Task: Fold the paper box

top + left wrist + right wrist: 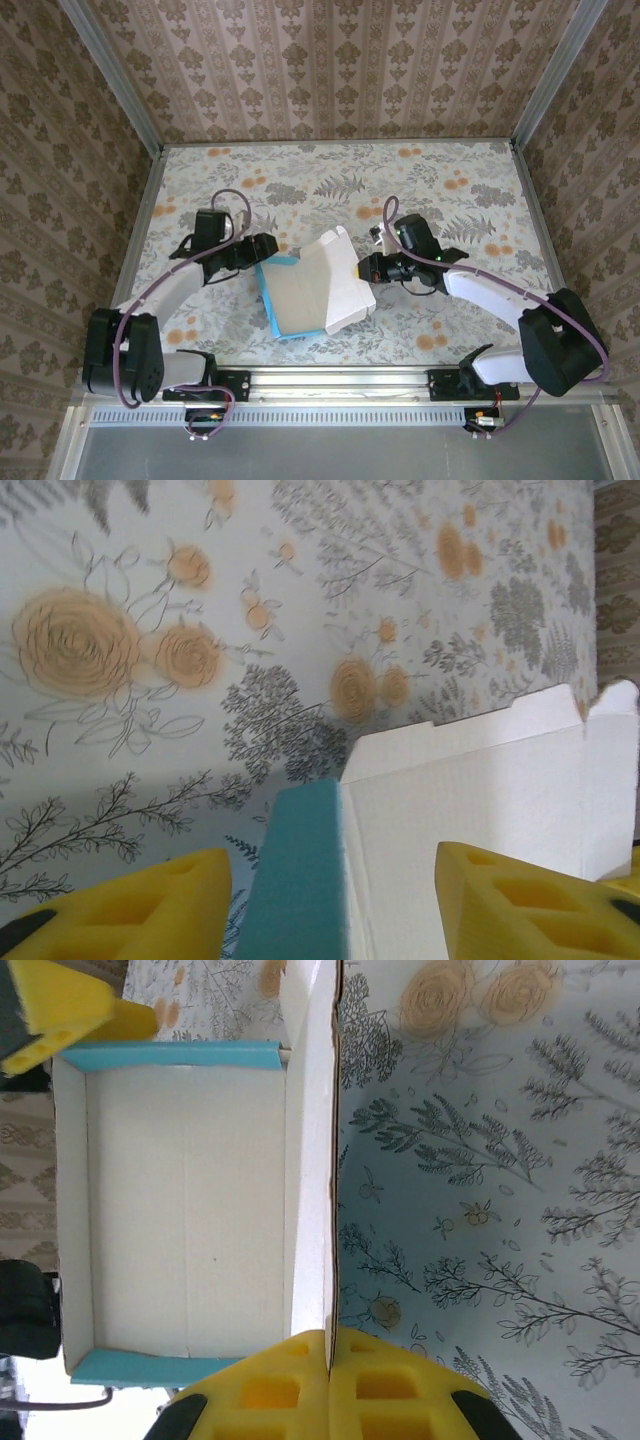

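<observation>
Card work at mid-table: your right gripper [328, 1348] was pinched closed on the tall white flap [310, 1160] of the paper box [315, 285], the card's edge running straight into the seam between its fingers. Your left gripper [330, 885] stood with jaws apart, straddling a turquoise side wall [300, 880] at the box's corner and gripping nothing. The box lay between the two grippers on the flowered table [450, 170], white inner face up, only partly formed.

Judged from this, the step in hand was bringing that flap over. To do it well, you needed a firm pinch near the flap's edge and a swing that followed the crease rather than dragging the box. You also needed the left fingers to open and come clear of the wall between them. A hard pull risked bending the thin card away from its fold line.

Counted: one paper box, two grippers, two turquoise side walls raised, one tall white flap, one table.
</observation>
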